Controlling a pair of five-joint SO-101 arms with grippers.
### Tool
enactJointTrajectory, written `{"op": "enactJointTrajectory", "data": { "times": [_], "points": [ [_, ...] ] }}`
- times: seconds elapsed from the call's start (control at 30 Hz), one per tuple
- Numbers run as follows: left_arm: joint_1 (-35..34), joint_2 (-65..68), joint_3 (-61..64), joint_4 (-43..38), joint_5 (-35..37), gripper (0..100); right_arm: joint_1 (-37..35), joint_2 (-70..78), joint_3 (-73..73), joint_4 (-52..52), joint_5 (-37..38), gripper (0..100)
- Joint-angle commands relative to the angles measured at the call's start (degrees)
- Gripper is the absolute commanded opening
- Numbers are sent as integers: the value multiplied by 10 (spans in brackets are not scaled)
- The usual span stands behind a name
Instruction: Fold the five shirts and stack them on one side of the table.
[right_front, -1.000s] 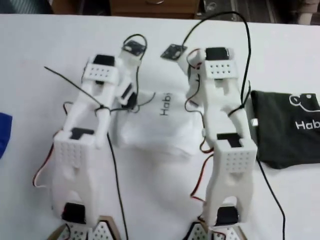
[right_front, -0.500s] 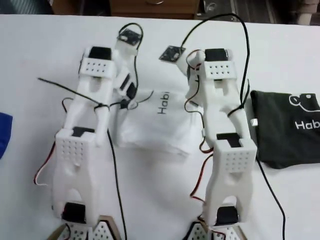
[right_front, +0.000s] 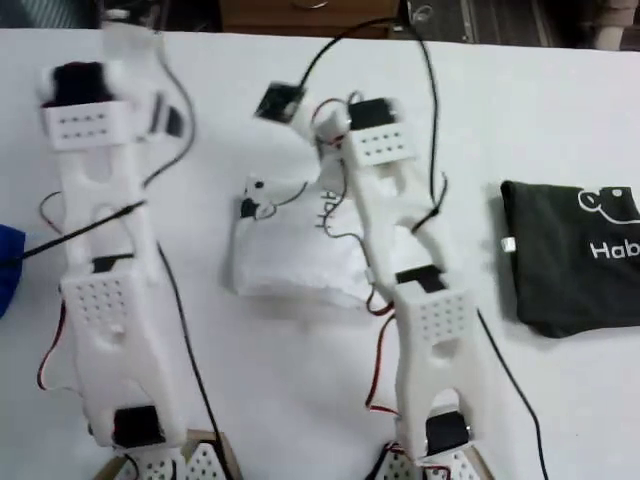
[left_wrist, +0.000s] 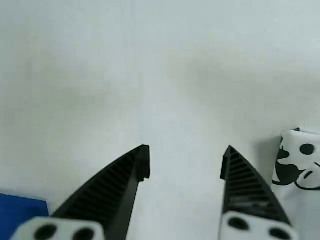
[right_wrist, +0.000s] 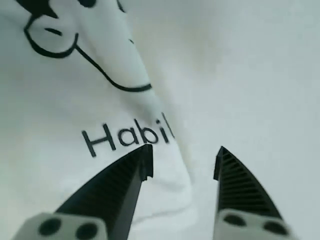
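A folded white shirt (right_front: 285, 250) with black print lies mid-table. Its printed edge (right_wrist: 75, 100) runs under my right gripper (right_wrist: 182, 160), which hangs open just above it, one finger over the cloth and the other over bare table. The right arm (right_front: 385, 190) covers the shirt's right side in the high view. My left gripper (left_wrist: 185, 157) is open over bare table at the far left, holding nothing, with a corner of the white shirt (left_wrist: 300, 162) off to its side. The left arm (right_front: 100, 210) stretches toward the far left corner. A folded black shirt (right_front: 570, 255) lies at the right.
A blue cloth (right_front: 8, 265) shows at the table's left edge, with its corner (left_wrist: 20, 212) beside the left gripper's finger. Cables loop around both arms. The table's far edge (right_front: 520, 42) runs along the top, with dark furniture behind it.
The left arm has swung left and away from the white shirt, uncovering its left printed part. The right arm has shifted left over the shirt's right edge.
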Motion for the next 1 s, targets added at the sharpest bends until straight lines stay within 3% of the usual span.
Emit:
{"op": "enactJointTrajectory", "data": {
  "times": [0.0,0.37,0.73,0.87,0.97],
  "points": [
    [-20,-12,8,11,3,253,-22,22,-24,-18,7,205],
    [43,-12,61,9,-18,253,-15,147,-156,0,12,207],
    [0,-13,62,10,-18,253,-25,204,-210,105,200,195],
    [-1,-13,62,10,-18,253,-25,204,-205,133,279,119],
    [1,-13,62,10,-18,253,-21,204,-205,132,286,24]
  ]
}}
